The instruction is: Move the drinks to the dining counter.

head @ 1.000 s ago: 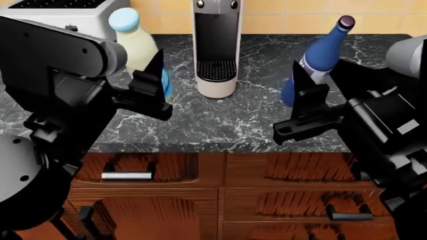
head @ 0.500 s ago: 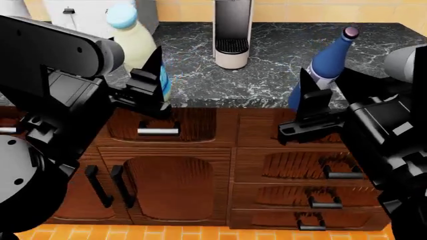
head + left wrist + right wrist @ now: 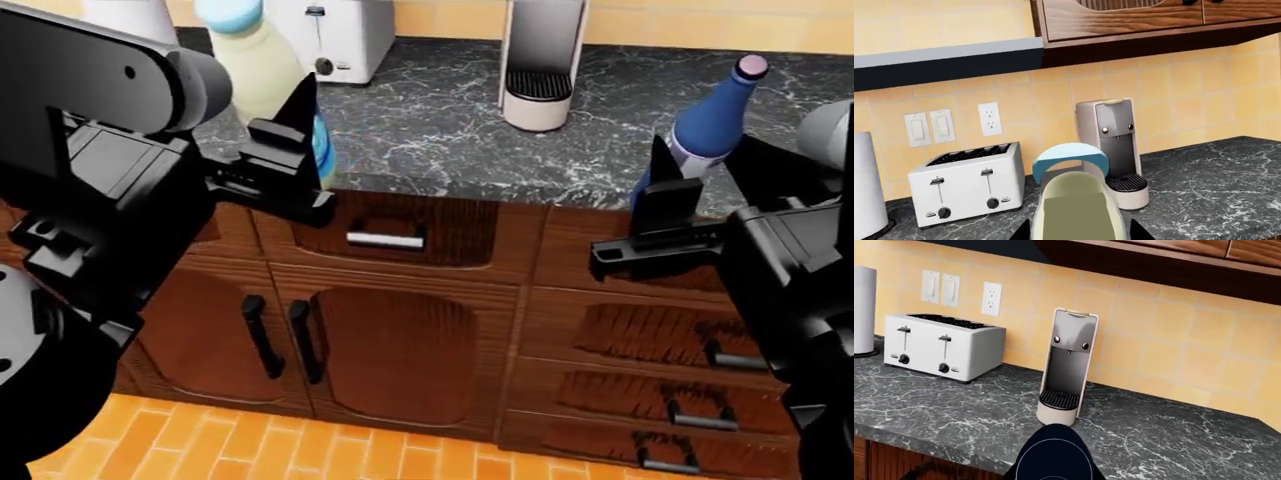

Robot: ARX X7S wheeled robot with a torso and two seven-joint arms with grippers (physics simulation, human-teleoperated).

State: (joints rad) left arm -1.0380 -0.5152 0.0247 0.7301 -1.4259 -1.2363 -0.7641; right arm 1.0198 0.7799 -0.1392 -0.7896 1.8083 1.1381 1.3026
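My left gripper is shut on the cream-white milk bottle, which has a light-blue cap and is held upright near the front edge of the dark marble counter. In the left wrist view the milk bottle fills the space between the black fingertips. On the other side, my right gripper is shut on the dark-blue bottle, also upright. The right wrist view looks down the blue bottle. The dining counter is out of view.
On the marble counter stand a white toaster, a coffee machine and a white roll. Below are dark-brown cabinet doors and drawers, with an orange tiled floor in front.
The view has pulled back from the marble counter, with more cabinet front and now the floor showing. Both bottles stay held in the grippers and have moved back with the robot.
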